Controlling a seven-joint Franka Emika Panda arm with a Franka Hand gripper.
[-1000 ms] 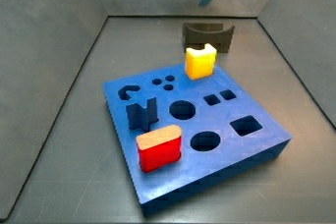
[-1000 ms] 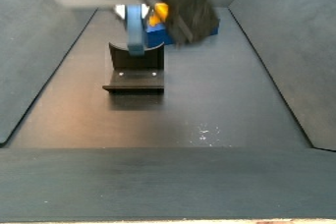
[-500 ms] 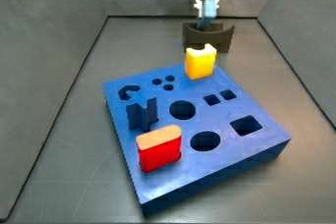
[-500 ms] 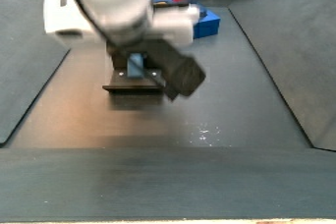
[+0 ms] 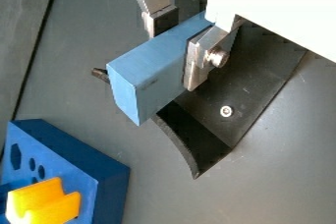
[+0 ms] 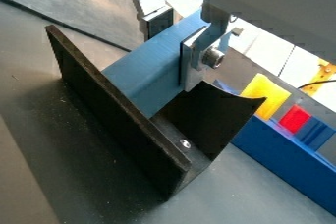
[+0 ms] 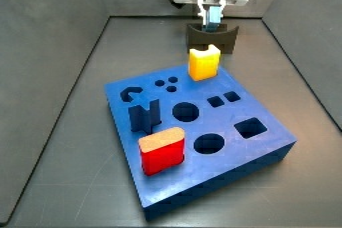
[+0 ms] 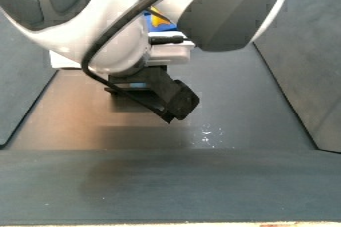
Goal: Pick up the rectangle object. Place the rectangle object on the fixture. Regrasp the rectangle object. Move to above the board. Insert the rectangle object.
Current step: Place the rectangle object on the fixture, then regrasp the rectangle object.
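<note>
My gripper [image 5: 178, 36] is shut on the rectangle object [image 5: 151, 76], a pale blue block clamped near one end between the silver fingers [image 5: 203, 53]. The block's free end reaches down into the fixture [image 6: 125, 120], against the dark bracket's wall; whether it rests there I cannot tell. In a side view the gripper [image 7: 211, 16] hangs low over the fixture [image 7: 225, 40] at the back of the floor. The board [image 7: 201, 122] lies in front of it, nearer the camera. The arm [image 8: 147, 22] hides the jaws in a side view.
A yellow block [image 7: 203, 62] stands upright at the board's back edge, close to the fixture. A red block [image 7: 163, 152] and a dark navy upright piece [image 7: 144, 115] stand in the board too. Sloped grey walls enclose the floor.
The gripper has come down with the rectangle object, from a little way above the fixture. The board and its blocks have not moved.
</note>
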